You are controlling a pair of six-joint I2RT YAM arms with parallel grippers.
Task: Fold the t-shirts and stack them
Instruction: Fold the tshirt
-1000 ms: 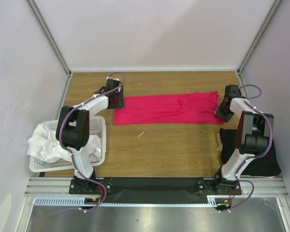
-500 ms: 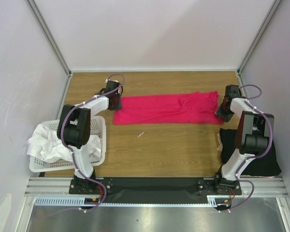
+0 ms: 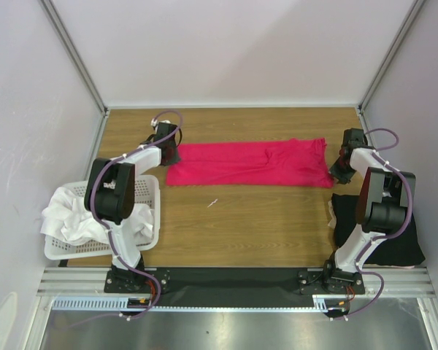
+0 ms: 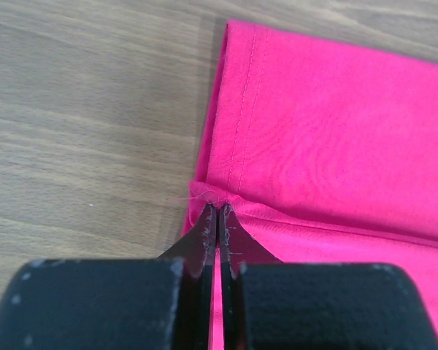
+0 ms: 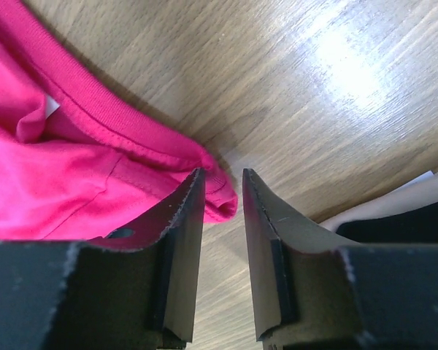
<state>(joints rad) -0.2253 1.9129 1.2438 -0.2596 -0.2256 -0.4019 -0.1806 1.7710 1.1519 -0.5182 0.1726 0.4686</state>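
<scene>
A crimson-pink t-shirt (image 3: 248,162) lies folded into a long band across the back of the table. My left gripper (image 3: 166,151) is at its left end, shut on the hem (image 4: 220,208), with pink fabric (image 4: 336,131) pinched between the tips. My right gripper (image 3: 339,169) is at the shirt's right end. Its jaws stand open, a narrow gap apart, around a bunched edge of the pink fabric (image 5: 223,197) near the neckline. A black t-shirt (image 3: 379,233) lies at the right front beside the right arm. White t-shirts (image 3: 69,215) are heaped in the basket.
The white perforated basket (image 3: 152,197) stands at the left front next to the left arm's base. Bare wooden tabletop (image 3: 255,219) stretches between the pink shirt and the near edge. Side walls and frame posts close in the table on both sides.
My left gripper has closed onto the shirt's left hem and moved slightly left, drawing the shirt with it. My right gripper's jaws have narrowed around the right edge.
</scene>
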